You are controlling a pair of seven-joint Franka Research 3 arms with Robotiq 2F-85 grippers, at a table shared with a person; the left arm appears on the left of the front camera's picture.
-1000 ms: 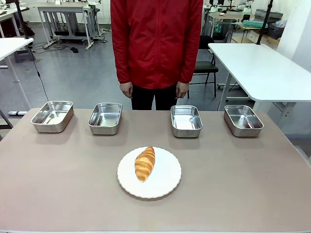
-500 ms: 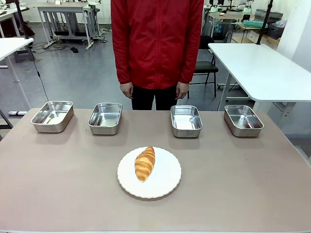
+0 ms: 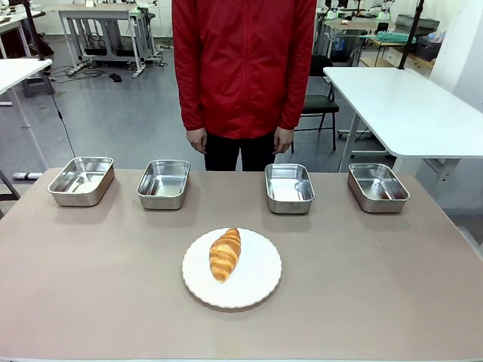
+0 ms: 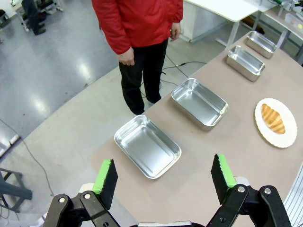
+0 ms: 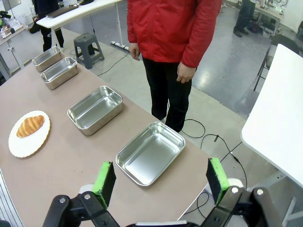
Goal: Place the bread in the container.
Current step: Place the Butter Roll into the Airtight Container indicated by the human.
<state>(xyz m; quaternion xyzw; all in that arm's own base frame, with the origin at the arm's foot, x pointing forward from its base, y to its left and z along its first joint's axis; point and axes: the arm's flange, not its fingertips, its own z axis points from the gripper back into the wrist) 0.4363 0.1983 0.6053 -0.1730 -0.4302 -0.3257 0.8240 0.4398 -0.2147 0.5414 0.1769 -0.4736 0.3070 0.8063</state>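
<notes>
On the tabletop [image 3: 362,286], near its middle: a round white plate [image 3: 260,290] with the bread [image 3: 225,254] lying on it. The bread's long axis runs roughly toward the far edge, slightly tilted. It sits left of the plate's centre, with bare plate to its right.

Beyond the plate is a row of four steel pans, all apart from each other and from the plate:
- outer left container [image 3: 79,198]
- inner left container [image 3: 161,201]
- inner right container [image 3: 290,207]
- outer right container [image 3: 377,205]

The gap between the two inner ones lies straight beyond the plate. The interiors are mirror-bright, and reflections make the floors hard to read.

Beyond the plate and the row, a person [image 3: 243,68] in a red jacket stands at the far edge with both hands hanging at the sides. The top of the front view cuts the figure off above the chest. Its bottom edge cuts off the tabletop on the near side of the plate.

Left wrist view: the left gripper [image 4: 162,165] is held aloft, fingers spread wide with nothing between them. The finger bases are cut by the frame's bottom edge. The outer left container lies below the gap, well apart from the plate, which sits close to the frame's right edge.

Right wrist view: the right gripper [image 5: 160,165] is also aloft, fingers wide apart and holding nothing. The outer right container lies below it, and the plate with the bread is well off, at the frame's left edge.
</notes>
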